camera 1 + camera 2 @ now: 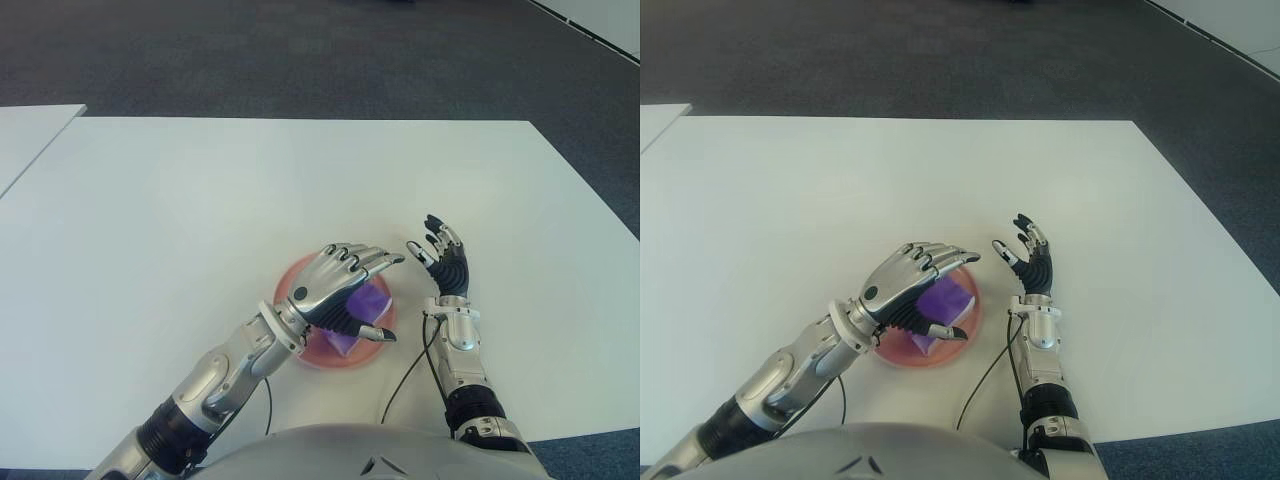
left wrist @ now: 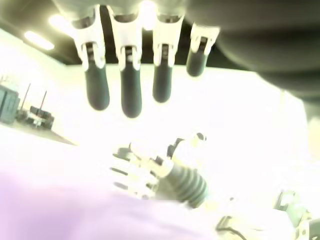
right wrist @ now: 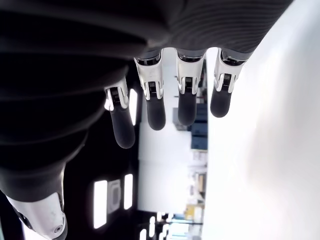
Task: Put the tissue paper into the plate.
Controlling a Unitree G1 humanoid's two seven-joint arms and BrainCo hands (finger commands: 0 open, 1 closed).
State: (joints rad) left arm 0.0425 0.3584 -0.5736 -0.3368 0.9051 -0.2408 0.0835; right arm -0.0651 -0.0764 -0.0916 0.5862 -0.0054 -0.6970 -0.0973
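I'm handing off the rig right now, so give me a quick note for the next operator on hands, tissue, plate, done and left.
Left hand: over the plate, fingers extended, holding nothing.
Right hand: open, idle, just right of the plate.
Tissue: purple, lying in the plate under the left hand.
Done: tissue looks placed.
Left: probably just pull the left hand clear.

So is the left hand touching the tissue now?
Cannot tell. In the eye views the left hand is over the purple tissue in the plate and hides any contact; its wrist view shows straight fingers and purple below.
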